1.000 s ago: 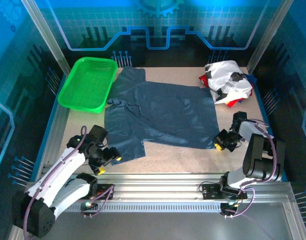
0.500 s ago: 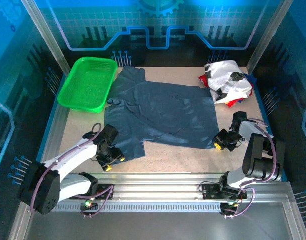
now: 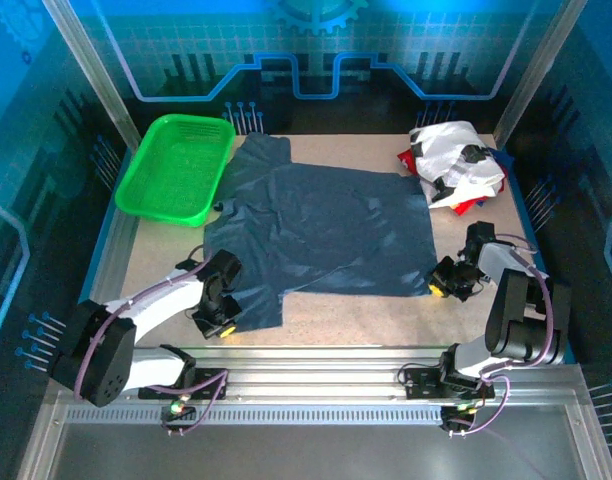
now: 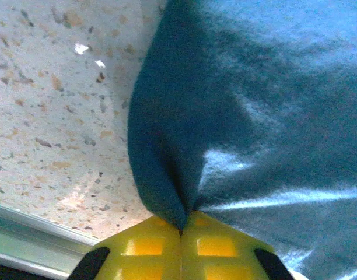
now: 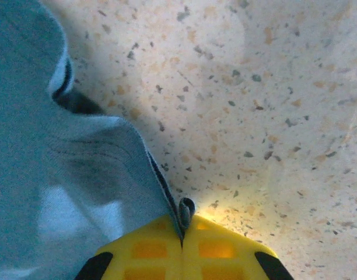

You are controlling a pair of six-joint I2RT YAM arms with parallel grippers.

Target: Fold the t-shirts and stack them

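A dark slate-blue t-shirt point(image 3: 321, 225) lies spread flat over the middle of the table. My left gripper point(image 3: 223, 322) is shut on its near left corner, and the cloth point(image 4: 167, 151) bunches into the closed yellow jaws. My right gripper point(image 3: 441, 288) is shut on the shirt's near right corner, with the hem point(image 5: 108, 175) pinched between its jaws. A crumpled heap of white and red t-shirts point(image 3: 454, 165) sits at the far right of the table.
A green plastic mesh basket point(image 3: 176, 168) stands at the far left, touching the blue shirt's sleeve. Bare speckled tabletop point(image 3: 366, 320) runs along the near side. A metal rail point(image 3: 316, 365) borders the table's front edge.
My left gripper moved down onto the shirt's near left corner and shut on it. The near left hem has shifted and folded slightly. The right gripper stayed put.
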